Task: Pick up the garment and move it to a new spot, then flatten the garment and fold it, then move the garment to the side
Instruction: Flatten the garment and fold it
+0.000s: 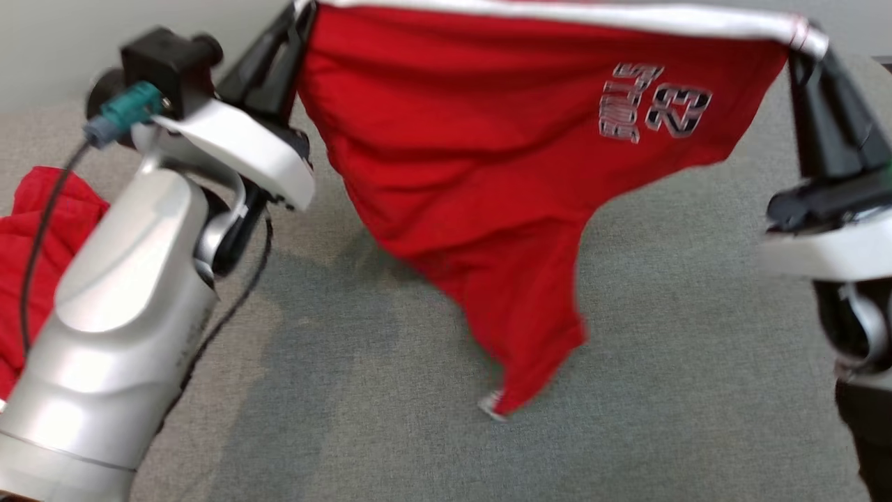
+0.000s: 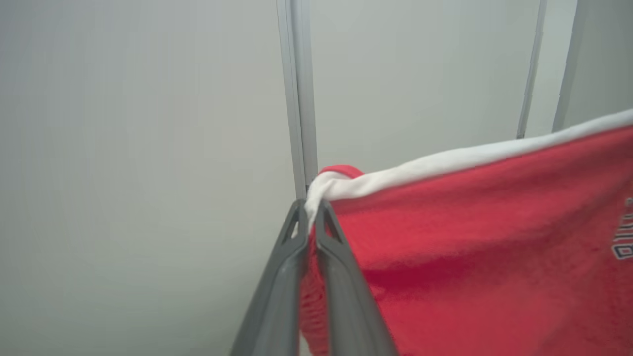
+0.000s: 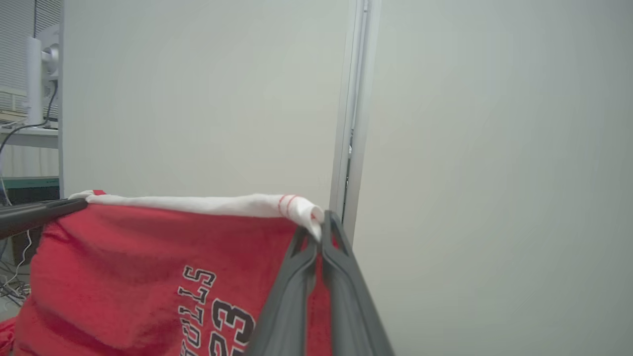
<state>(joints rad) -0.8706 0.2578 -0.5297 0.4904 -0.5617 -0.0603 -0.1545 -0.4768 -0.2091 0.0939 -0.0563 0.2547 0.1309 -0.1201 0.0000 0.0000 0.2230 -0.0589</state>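
Two pincers [image 1: 301,12] [image 1: 803,43], two red garments [image 1: 488,174] [image 1: 10,279], one grey table [image 1: 697,362], black cables [image 1: 237,300]

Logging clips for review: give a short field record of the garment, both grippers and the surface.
garment: red with white band, hanging stretched between grippers
left gripper: shut on one end of band
right gripper: shut on other end
surface: grey, beneath garment
also: second red cloth on surface, robot's left

Pale wall [image 3: 198,99], grey vertical frame strip [image 2: 302,99], grey fabric surface [image 1: 697,348].
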